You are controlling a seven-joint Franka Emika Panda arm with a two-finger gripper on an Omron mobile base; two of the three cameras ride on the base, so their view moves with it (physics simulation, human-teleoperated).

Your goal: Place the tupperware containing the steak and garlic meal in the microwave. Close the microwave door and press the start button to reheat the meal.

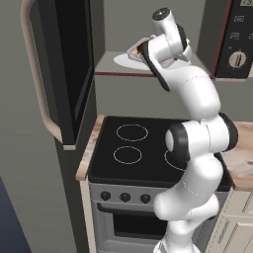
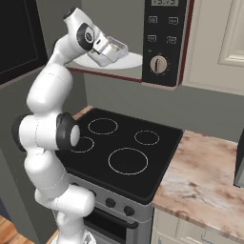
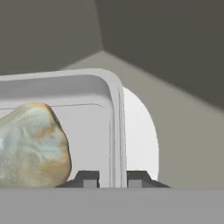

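Observation:
The tupperware point(image 3: 114, 113) is a pale grey tray, held inside the microwave's grey cavity point(image 3: 175, 52) above the round white plate point(image 3: 142, 135). My gripper point(image 3: 112, 179) is shut on the tray's raised rim, one fingertip on each side of the wall. A pale, tan-tinged garlic bulb point(image 3: 33, 144) lies in the tray; the steak is hidden. From the base, the tupperware point(image 2: 114, 50) sits at the gripper point(image 2: 102, 47) over the plate point(image 2: 128, 61). The microwave door point(image 1: 74, 59) stands swung open to the left, with its beige bar handle point(image 1: 37, 84). The control panel with a dial point(image 2: 158, 64) is on the right.
A black cooktop point(image 2: 124, 143) with ring burners lies below the microwave, with oven knobs point(image 1: 125, 196) on its front. A marbled counter point(image 2: 205, 181) runs to the right and pale wall cabinets point(image 2: 219, 43) hang beside the panel. The open door juts out on the left.

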